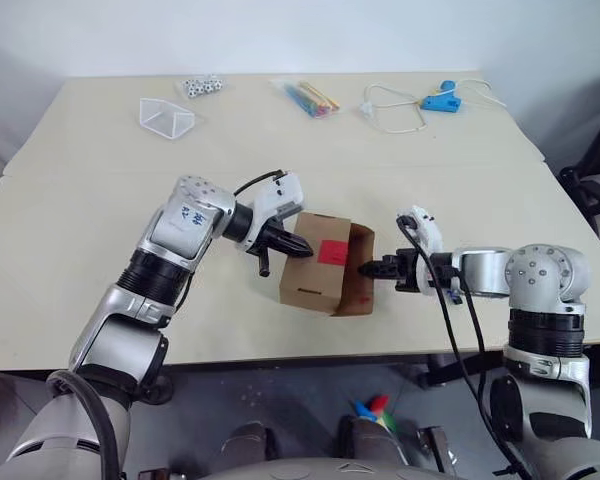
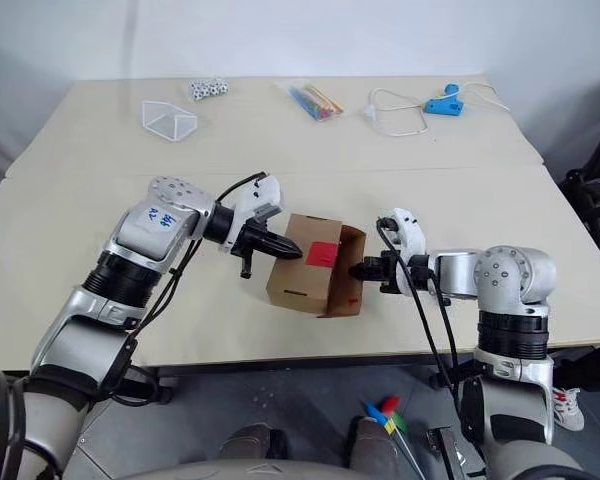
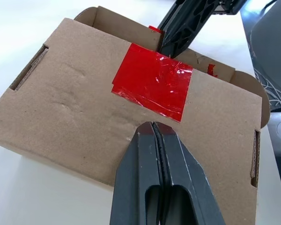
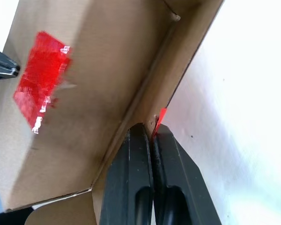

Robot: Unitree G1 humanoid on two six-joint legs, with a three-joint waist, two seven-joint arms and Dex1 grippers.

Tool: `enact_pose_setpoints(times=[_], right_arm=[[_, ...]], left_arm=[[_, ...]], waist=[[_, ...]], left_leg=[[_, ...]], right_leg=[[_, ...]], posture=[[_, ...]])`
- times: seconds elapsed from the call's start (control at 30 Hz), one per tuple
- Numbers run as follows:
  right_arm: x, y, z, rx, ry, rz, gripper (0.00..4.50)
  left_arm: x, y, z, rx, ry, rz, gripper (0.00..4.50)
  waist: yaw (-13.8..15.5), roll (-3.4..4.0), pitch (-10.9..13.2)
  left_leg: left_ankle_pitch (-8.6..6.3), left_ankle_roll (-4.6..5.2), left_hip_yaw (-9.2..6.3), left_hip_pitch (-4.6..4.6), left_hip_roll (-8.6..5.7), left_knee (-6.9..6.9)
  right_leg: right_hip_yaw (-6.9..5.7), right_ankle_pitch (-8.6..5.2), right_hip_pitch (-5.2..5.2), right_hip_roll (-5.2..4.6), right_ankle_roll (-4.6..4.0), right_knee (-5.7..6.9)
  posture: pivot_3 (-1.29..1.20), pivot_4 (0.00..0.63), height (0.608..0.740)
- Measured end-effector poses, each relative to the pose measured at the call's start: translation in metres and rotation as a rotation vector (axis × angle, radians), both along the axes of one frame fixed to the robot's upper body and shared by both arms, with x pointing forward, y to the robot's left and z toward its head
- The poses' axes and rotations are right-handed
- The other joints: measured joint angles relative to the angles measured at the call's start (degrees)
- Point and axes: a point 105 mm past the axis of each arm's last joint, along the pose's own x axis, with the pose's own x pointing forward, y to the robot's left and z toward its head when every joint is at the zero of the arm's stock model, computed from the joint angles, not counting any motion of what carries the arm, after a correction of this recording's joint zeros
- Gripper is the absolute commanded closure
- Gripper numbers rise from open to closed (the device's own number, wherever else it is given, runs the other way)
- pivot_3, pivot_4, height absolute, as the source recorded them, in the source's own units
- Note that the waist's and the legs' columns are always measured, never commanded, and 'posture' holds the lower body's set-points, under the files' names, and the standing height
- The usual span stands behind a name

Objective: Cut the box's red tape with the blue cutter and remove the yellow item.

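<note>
A: We see one box (image 1: 315,270) near the table's (image 1: 80,220) front edge, one red tape (image 1: 331,251) patch on it. Our right gripper (image 1: 366,268) is clamped on its flap.

B: Our left gripper (image 1: 305,246), fingers together, presses its top. Far back: one light-blue tool (image 1: 440,100).

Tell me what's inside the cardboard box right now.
Nothing inside can be made out. The box shows its outer panels, the red tape and one opened flap, which the right gripper pinches at its edge. The cardboard hides the interior, so no contents are visible.
</note>
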Motion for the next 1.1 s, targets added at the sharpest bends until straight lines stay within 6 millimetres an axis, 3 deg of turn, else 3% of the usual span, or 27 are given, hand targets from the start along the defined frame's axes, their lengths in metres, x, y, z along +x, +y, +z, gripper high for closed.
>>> enact_pose_setpoints(times=[0.17,0.57,0.67,0.77,0.97,1.1], right_arm=[[0.001,-0.004,0.011,-0.054,-0.051,-0.030,4.49],[0.000,-0.006,0.072,-0.176,-0.236,-0.047,4.49],[-0.005,-0.001,0.085,-0.187,-0.269,-0.025,4.49],[-0.010,0.001,0.095,-0.206,-0.301,-0.016,4.49],[-0.015,0.013,0.095,-0.218,-0.287,-0.008,4.49],[-0.017,0.017,0.084,-0.247,-0.235,0.011,4.49]], left_arm=[[0.002,-0.003,0.001,-0.017,-0.023,0.001,4.50],[0.012,0.006,0.002,-0.065,-0.052,0.083,4.50],[0.016,0.013,-0.007,-0.060,-0.038,0.136,4.50],[0.018,0.024,-0.040,0.000,0.047,0.214,4.50],[0.020,0.028,-0.042,-0.008,0.055,0.241,4.50],[0.027,0.056,-0.035,-0.015,0.066,0.323,4.50]], waist=[[0.46,0.00,0.01],[0.94,0.00,0.00],[0.98,0.01,0.00],[0.84,0.00,0.01],[0.63,-0.10,0.07],[-0.28,-0.12,0.08]], left_leg=[[0.00,0.02,0.02,-0.04,-0.03,0.00],[0.01,0.07,-0.01,-0.05,0.04,0.00],[0.01,0.15,-0.06,-0.07,0.04,-0.02],[-0.01,0.22,-0.03,-0.21,0.03,-0.04],[-0.01,0.22,0.06,-0.37,0.02,-0.08],[-0.01,0.21,0.06,-0.55,0.03,-0.07]], right_leg=[[-0.01,0.00,-0.01,0.00,0.00,-0.05],[-0.11,0.00,0.10,-0.06,0.00,-0.14],[-0.08,0.00,0.13,-0.10,0.00,-0.33],[-0.12,0.01,0.06,-0.10,0.02,-0.49],[-0.29,0.07,-0.04,-0.08,0.10,-0.55],[-0.31,0.07,-0.21,-0.04,0.10,-0.55]], posture=[[0.00,0.150,0.740],[0.00,0.150,0.740],[0.00,0.150,0.740],[0.00,0.150,0.740],[0.00,0.150,0.740],[0.00,0.150,0.740]])
